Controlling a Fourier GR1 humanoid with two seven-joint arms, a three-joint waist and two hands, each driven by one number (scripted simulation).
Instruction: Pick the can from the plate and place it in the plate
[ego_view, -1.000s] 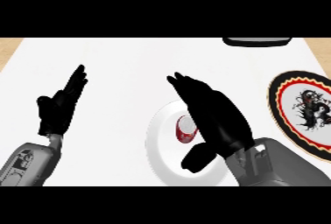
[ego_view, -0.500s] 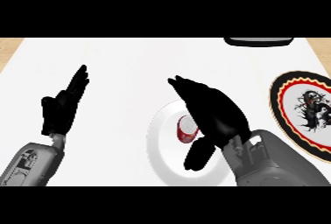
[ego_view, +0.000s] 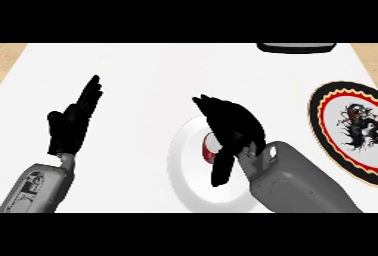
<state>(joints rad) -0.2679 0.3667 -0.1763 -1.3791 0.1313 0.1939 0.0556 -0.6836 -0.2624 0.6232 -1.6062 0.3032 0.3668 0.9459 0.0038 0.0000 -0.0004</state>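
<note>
Right hand (ego_view: 235, 131) is still open beside the red can (ego_view: 210, 151) on the white plate (ego_view: 184, 175) at centre, not yet gripping it for lifting toward the patterned plate (ego_view: 317, 125) at right, while the left hand (ego_view: 70, 127) rests open at left.

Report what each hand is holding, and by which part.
The left hand holds nothing. The right hand covers only the right part of the red can on the white plate; it does not yet grip the can.
</note>
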